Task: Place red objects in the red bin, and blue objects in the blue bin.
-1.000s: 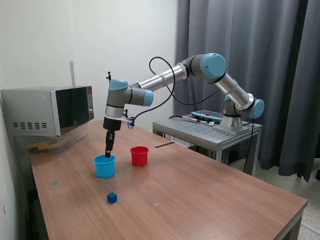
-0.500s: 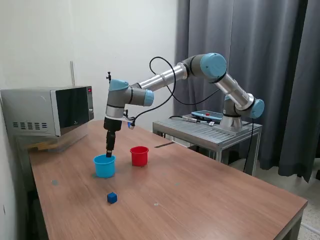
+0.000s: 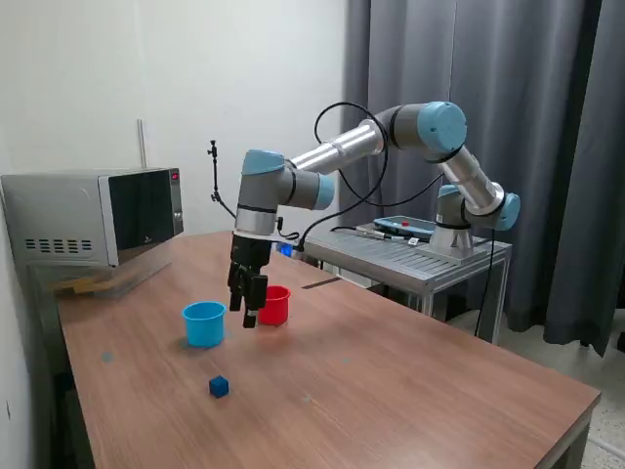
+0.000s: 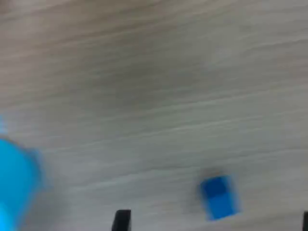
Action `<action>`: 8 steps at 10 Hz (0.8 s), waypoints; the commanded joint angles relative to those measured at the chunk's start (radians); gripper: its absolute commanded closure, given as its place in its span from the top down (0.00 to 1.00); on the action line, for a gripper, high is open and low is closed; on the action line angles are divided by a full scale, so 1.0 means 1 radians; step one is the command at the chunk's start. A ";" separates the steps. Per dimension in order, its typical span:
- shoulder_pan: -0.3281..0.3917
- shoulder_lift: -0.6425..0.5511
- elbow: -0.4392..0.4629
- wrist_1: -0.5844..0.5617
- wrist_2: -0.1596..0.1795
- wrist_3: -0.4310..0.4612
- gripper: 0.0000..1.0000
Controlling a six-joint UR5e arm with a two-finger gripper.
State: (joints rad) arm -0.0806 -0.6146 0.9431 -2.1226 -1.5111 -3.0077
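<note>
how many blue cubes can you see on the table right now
1. The blue cube lies alone on the wooden table, nearer the camera than the blue cup; it also shows, blurred, in the wrist view. Others may be hidden inside the cups.

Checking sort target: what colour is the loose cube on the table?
Dark blue. The cube shows best in the exterior view, alone on the table; the wrist view is blurred.

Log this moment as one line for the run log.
gripper: open, empty, above table between cups | blue cube: loose on table | blue cup, red cup: upright
</note>
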 commanded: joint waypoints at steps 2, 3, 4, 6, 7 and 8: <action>0.035 -0.001 -0.012 0.021 0.118 -0.092 1.00; 0.032 0.009 -0.015 0.023 0.118 -0.095 1.00; 0.028 0.012 -0.015 0.023 0.117 -0.102 1.00; 0.025 0.061 -0.053 0.021 0.105 -0.143 1.00; 0.021 0.067 -0.055 0.021 0.086 -0.154 1.00; 0.016 0.068 -0.063 0.020 0.036 -0.155 1.00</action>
State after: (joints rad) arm -0.0585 -0.5571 0.8918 -2.1018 -1.4292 -3.1514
